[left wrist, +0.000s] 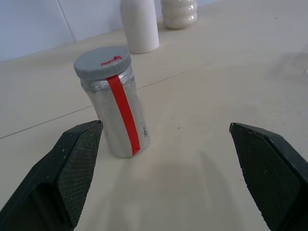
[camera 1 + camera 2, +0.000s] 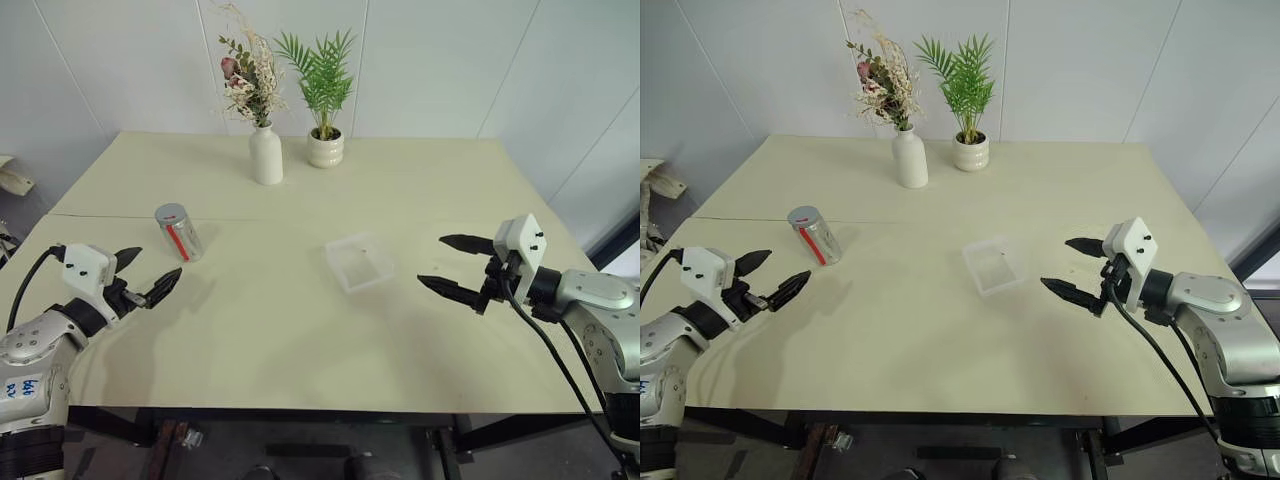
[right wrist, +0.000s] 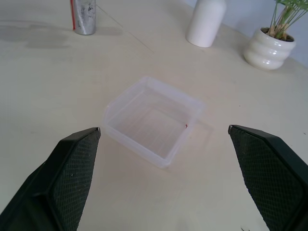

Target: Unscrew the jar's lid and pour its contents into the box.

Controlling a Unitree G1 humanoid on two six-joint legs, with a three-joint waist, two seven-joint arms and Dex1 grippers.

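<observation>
Reaching for the jar [image 2: 179,232] comes first: it stands upright, lid [image 1: 102,62] on, just ahead of my left end effector [image 2: 143,277], fingers apart. I'd grip low, keeping the lid clear for the spread, empty right end effector [image 2: 457,266] near the box [image 2: 358,261].

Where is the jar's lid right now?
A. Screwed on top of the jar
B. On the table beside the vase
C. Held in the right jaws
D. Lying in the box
A: the grey lid sits on top of the jar, which stands upright on the table, untouched.
</observation>
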